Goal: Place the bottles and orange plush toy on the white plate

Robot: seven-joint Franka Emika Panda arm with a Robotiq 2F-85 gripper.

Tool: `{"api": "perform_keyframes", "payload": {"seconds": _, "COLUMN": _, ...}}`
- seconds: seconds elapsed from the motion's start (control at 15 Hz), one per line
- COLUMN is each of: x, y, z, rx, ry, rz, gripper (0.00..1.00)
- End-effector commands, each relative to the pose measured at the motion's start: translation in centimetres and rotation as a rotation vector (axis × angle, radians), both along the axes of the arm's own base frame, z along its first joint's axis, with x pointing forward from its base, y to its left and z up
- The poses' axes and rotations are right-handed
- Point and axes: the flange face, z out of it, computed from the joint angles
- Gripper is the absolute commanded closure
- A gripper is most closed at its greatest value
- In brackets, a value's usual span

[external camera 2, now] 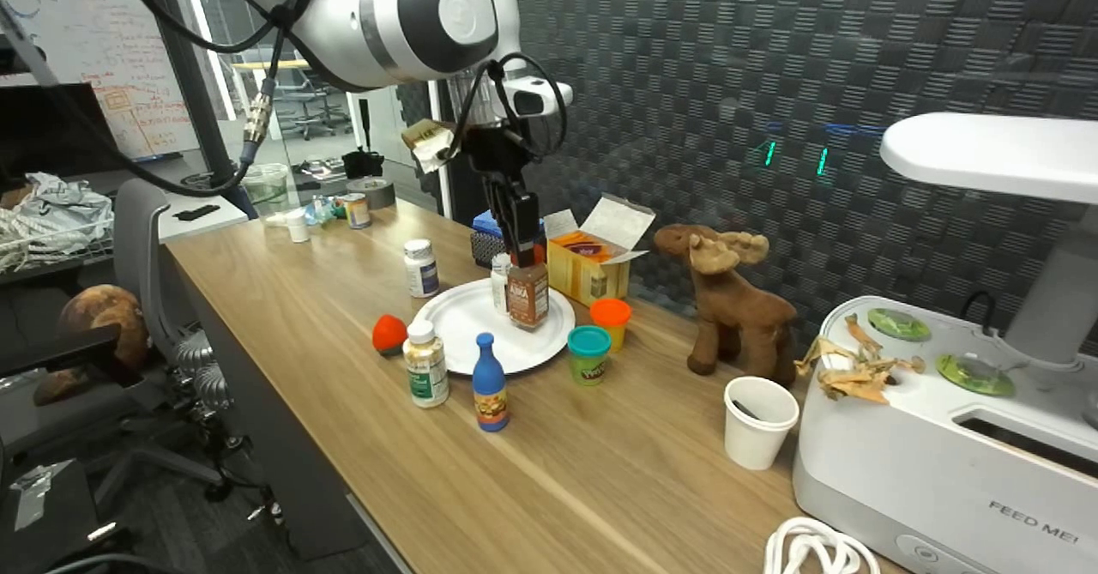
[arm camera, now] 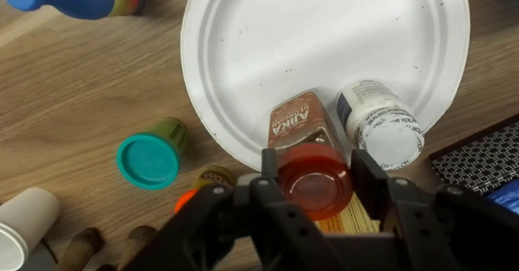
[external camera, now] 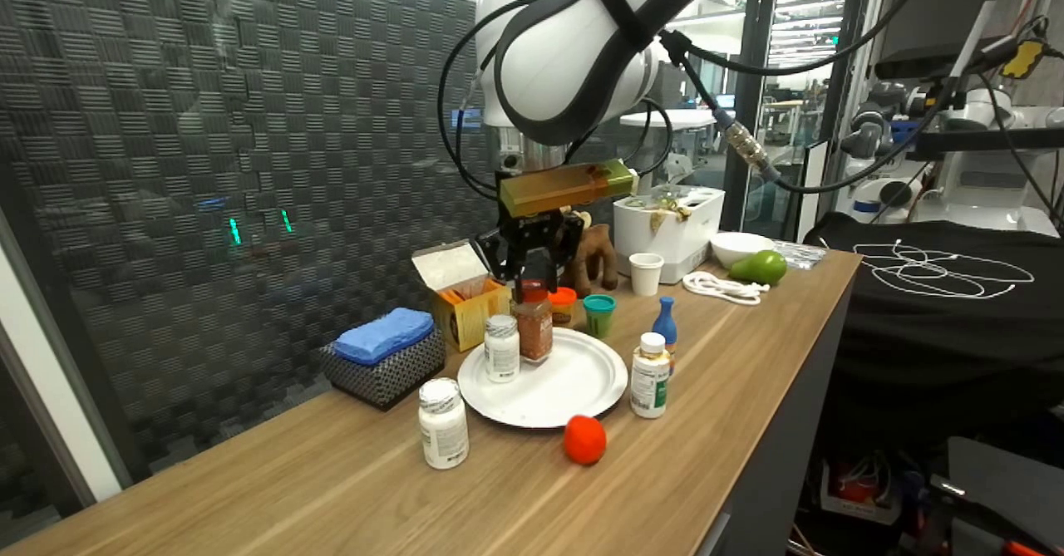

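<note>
The white plate [external camera: 582, 381] lies on the wooden table. A spice jar with a red cap [external camera: 534, 336] stands on it. My gripper [arm camera: 314, 173] has its fingers on both sides of the red cap and appears shut on it. A white bottle [external camera: 502, 352] stands on the plate beside the jar; it also shows in the wrist view [arm camera: 377, 121]. Another white bottle [external camera: 444, 427], a green-labelled white bottle [external camera: 649, 381] and a blue bottle [external camera 2: 490, 385] stand on the table around the plate. The orange plush toy [external camera: 585, 440] sits off the plate, out of the wrist view.
A yellow carton [external camera 2: 592, 269], teal-lidded tub [external camera 2: 589, 355] and orange-lidded tub [external camera 2: 610, 321] stand close to the plate. A brown plush moose [external camera 2: 738, 317], paper cup [external camera 2: 759, 428] and white planter [external camera 2: 926, 445] stand farther along. A black box with blue cloth [external camera: 382, 361] flanks the plate.
</note>
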Motion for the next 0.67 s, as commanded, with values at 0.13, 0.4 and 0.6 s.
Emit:
{"api": "perform_keyframes", "payload": {"seconds": 0.13, "x": 1.8, "y": 0.1, "z": -0.2, "rx": 0.068, "ry": -0.038, "rz": -0.007, "gripper": 0.76}}
{"api": "perform_keyframes", "payload": {"seconds": 0.4, "x": 1.7, "y": 0.2, "z": -0.7, "rx": 0.078, "ry": -0.020, "rz": 0.003, "gripper": 0.26}}
{"api": "perform_keyframes", "payload": {"seconds": 0.6, "x": 1.4, "y": 0.0, "z": -0.3, "rx": 0.068, "ry": -0.019, "rz": -0.002, "gripper": 0.12}}
